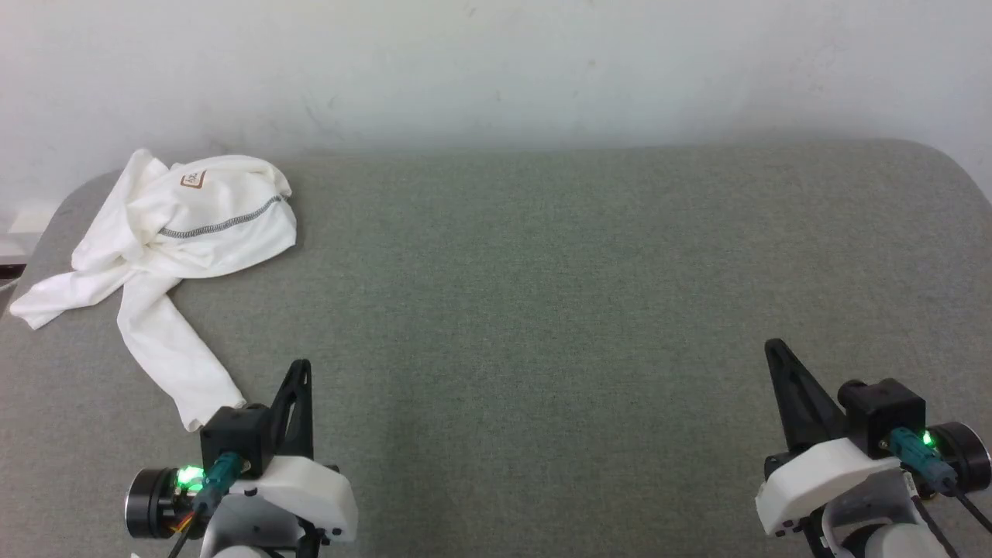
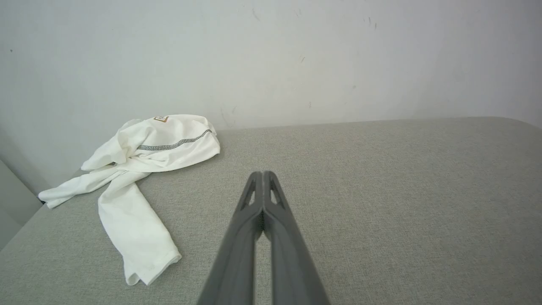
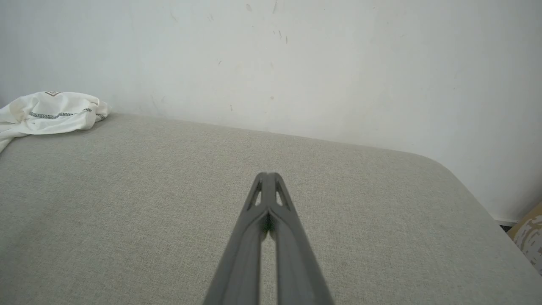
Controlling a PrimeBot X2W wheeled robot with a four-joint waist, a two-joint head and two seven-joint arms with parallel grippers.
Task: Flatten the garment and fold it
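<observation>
**Lying bunched in the far left corner: the white thin-fabric long-sleeved garment**

You have the garment heaped on the grey-green woven padded surface, close to the pale scuffed wall behind it. It is crumpled, not spread. The body forms a rounded mound, with a small brown-outlined rectangular logo on top and a grey stitched seam running diagonally across the front.

Two sleeves trail out of the mound toward you. One long white sleeve runs down and slightly right, lying flat on the surface. Its open cuff ends near your left gripper, off to the left of the fingers and not touching them. The second sleeve stretches away to the left and reaches the surface's left edge.

Your left gripper sits at the lower left of the head view. Its two long dark fingers are pressed together tip to tip, with nothing between them, pointing across the surface toward the wall.

Your right gripper sits at the lower right, well apart from the garment. Its fingers likewise meet at the tips and hold nothing. From the right wrist view you see the mound far off at the upper left, beside the wall.
</observation>
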